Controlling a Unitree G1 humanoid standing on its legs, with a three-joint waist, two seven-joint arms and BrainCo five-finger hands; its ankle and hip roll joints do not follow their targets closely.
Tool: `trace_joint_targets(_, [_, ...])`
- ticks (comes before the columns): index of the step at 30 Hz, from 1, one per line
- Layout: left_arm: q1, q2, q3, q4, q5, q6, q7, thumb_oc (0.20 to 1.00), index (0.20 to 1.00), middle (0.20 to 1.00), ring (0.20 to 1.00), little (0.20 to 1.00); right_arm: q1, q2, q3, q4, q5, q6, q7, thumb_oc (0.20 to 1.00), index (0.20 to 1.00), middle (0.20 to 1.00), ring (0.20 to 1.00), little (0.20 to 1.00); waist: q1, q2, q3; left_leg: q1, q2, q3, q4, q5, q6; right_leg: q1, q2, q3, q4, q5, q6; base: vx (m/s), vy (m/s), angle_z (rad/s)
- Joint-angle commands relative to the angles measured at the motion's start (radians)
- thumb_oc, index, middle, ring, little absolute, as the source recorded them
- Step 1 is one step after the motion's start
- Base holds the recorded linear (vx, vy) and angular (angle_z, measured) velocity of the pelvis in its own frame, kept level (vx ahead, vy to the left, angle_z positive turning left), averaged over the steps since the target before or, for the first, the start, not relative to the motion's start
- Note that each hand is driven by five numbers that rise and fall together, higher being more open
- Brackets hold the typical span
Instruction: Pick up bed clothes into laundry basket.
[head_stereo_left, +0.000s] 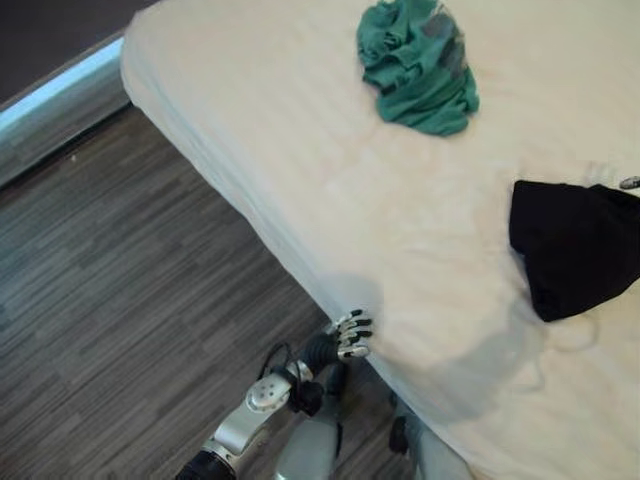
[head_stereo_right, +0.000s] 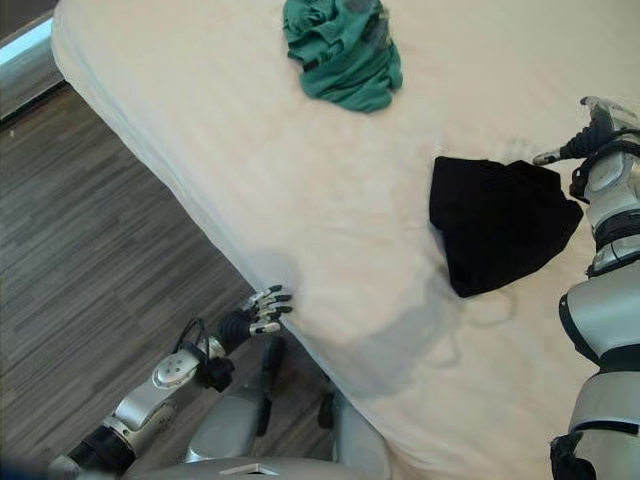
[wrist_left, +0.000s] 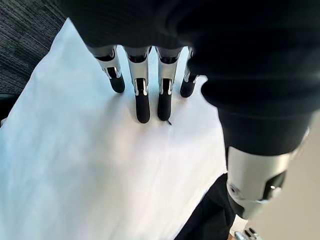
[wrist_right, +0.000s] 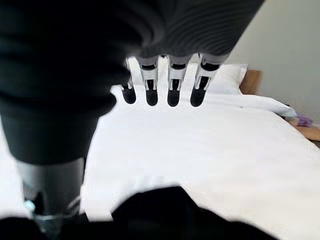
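A crumpled green garment (head_stereo_left: 418, 65) lies at the far side of the white bed (head_stereo_left: 300, 170). A black garment (head_stereo_right: 495, 220) lies flat on the sheet at the right. My right hand (head_stereo_right: 585, 140) hovers at the black garment's far right edge. In the right wrist view its fingers (wrist_right: 160, 87) are straight and hold nothing, with the black cloth (wrist_right: 165, 210) just below the palm. My left hand (head_stereo_left: 350, 335) is down at the bed's near edge, and its straight fingers (wrist_left: 142, 95) reach over the sheet with nothing in them.
Grey wood-plank floor (head_stereo_left: 110, 300) runs along the bed's left side. A pale ledge (head_stereo_left: 55, 90) runs along the wall at the far left. White pillows (wrist_right: 225, 80) and a wooden headboard (wrist_right: 252, 80) stand at the bed's end.
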Motion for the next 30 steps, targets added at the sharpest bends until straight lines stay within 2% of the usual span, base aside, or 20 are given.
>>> trace_joint_targets(1, [-0.011, -0.005, 0.002, -0.061, 0.018, -0.035, -0.002, 1.000, 1.000, 1.000, 1.000, 1.000, -0.091, -0.056, 0.056, 0.052, -0.014, 0.033, 0.026, 1.000, 1.000, 1.000, 1.000, 1.000, 0.001, 0.007, 0.008, -0.032, 0.025, -0.023, -0.039, 0.081, -0.045, 0.073, 0.018, 0.039, 0.013, -0.069, 0.045, 0.00, 0.000, 0.00])
trace_joint_targets(3, [-0.012, -0.005, 0.007, -0.060, 0.020, -0.038, 0.002, 1.000, 1.000, 1.000, 1.000, 1.000, -0.065, -0.046, 0.037, 0.024, -0.004, 0.030, 0.027, 1.000, 1.000, 1.000, 1.000, 1.000, -0.003, 0.005, 0.011, -0.032, 0.024, -0.022, -0.039, 0.080, -0.044, 0.069, 0.019, 0.043, 0.013, -0.068, 0.044, 0.00, 0.003, -0.02])
trace_joint_targets(8, [-0.030, -0.028, 0.024, -0.059, 0.020, -0.058, 0.025, 1.000, 1.000, 1.000, 1.000, 1.000, 0.175, 0.036, -0.040, -0.221, 0.066, -0.016, 0.044, 1.000, 1.000, 1.000, 1.000, 1.000, -0.040, -0.007, 0.031, -0.040, 0.028, -0.002, -0.039, 0.074, -0.041, 0.046, 0.030, 0.074, 0.013, -0.064, 0.039, 0.01, -0.004, -0.12])
trace_joint_targets(13, [-0.073, -0.052, 0.001, -0.056, 0.012, -0.067, 0.043, 1.000, 1.000, 1.000, 1.000, 1.000, 0.365, 0.126, -0.150, -0.137, 0.055, -0.022, 0.021, 1.000, 1.000, 1.000, 1.000, 1.000, -0.033, 0.010, 0.042, -0.056, 0.023, -0.007, -0.039, 0.076, -0.041, 0.025, 0.030, 0.076, 0.013, -0.061, 0.042, 0.00, -0.015, -0.15])
trace_joint_targets(16, [-0.070, -0.062, 0.007, -0.037, 0.021, -0.070, 0.049, 1.000, 1.000, 1.000, 1.000, 1.000, 0.464, 0.161, -0.202, -0.165, 0.054, -0.025, 0.023, 1.000, 1.000, 1.000, 1.000, 1.000, -0.041, 0.013, 0.043, -0.052, 0.022, -0.001, -0.039, 0.073, -0.039, 0.022, 0.033, 0.091, 0.013, -0.062, 0.042, 0.01, -0.001, 0.04])
trace_joint_targets(22, [-0.060, -0.053, 0.027, -0.026, 0.028, -0.075, 0.050, 1.000, 1.000, 1.000, 1.000, 1.000, 0.618, 0.177, -0.276, -0.190, 0.052, -0.027, 0.029, 1.000, 1.000, 1.000, 1.000, 1.000, -0.068, 0.017, 0.037, -0.035, 0.021, 0.008, -0.039, 0.061, -0.034, 0.029, 0.037, 0.108, 0.013, -0.070, 0.039, 0.03, -0.001, -0.09])
trace_joint_targets(23, [-0.062, -0.052, 0.027, -0.027, 0.030, -0.075, 0.050, 1.000, 1.000, 1.000, 1.000, 1.000, 0.638, 0.180, -0.289, -0.179, 0.051, -0.026, 0.029, 0.200, 0.200, 0.200, 0.200, 0.200, -0.071, 0.019, 0.035, -0.031, 0.020, 0.009, -0.039, 0.060, -0.033, 0.032, 0.036, 0.109, 0.013, -0.071, 0.039, 0.02, -0.022, -0.07])
trace_joint_targets(30, [-0.030, -0.033, 0.060, -0.041, 0.026, -0.074, 0.042, 1.000, 1.000, 1.000, 1.000, 1.000, 0.819, 0.223, -0.408, -0.125, 0.031, -0.016, -0.001, 0.200, 0.200, 0.200, 0.200, 0.200, -0.092, 0.039, 0.007, 0.005, 0.018, 0.006, -0.039, 0.050, -0.029, 0.070, 0.033, 0.111, 0.013, -0.089, 0.035, 0.02, -0.021, 0.00])
